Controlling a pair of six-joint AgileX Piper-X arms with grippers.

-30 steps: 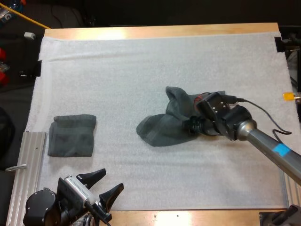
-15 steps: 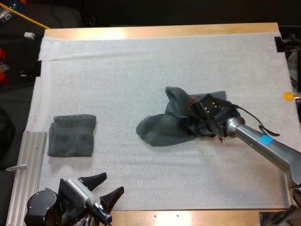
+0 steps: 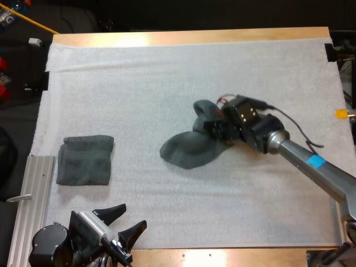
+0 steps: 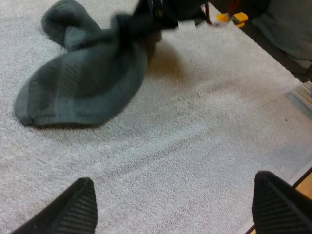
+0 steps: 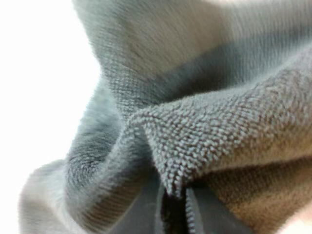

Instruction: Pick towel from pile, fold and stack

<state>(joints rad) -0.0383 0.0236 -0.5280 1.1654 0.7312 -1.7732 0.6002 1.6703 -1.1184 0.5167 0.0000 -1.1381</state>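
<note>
A crumpled dark grey-green towel (image 3: 186,147) lies in the middle of the white mat (image 3: 167,78). My right gripper (image 3: 218,128) is shut on the towel's right part, which is lifted and bunched. Up close, a fold of the towel (image 5: 204,122) is pinched between the right fingers (image 5: 144,209). A folded towel (image 3: 85,160) lies flat at the mat's left side. My left gripper (image 3: 123,223) stands open over the mat's near edge, well apart from both towels. From the left wrist, the crumpled towel (image 4: 83,83) lies ahead of the open left gripper (image 4: 175,207).
A ribbed metal rail (image 3: 28,194) lies along the mat's left edge, just left of the folded towel. Bare mat spreads across the far half and in front of the crumpled towel. The wooden table edge (image 3: 222,257) runs along the near side.
My right gripper has closed on the towel's right part and moved left and away, pulling that part up and bunching the towel. The left arm has stayed still.
</note>
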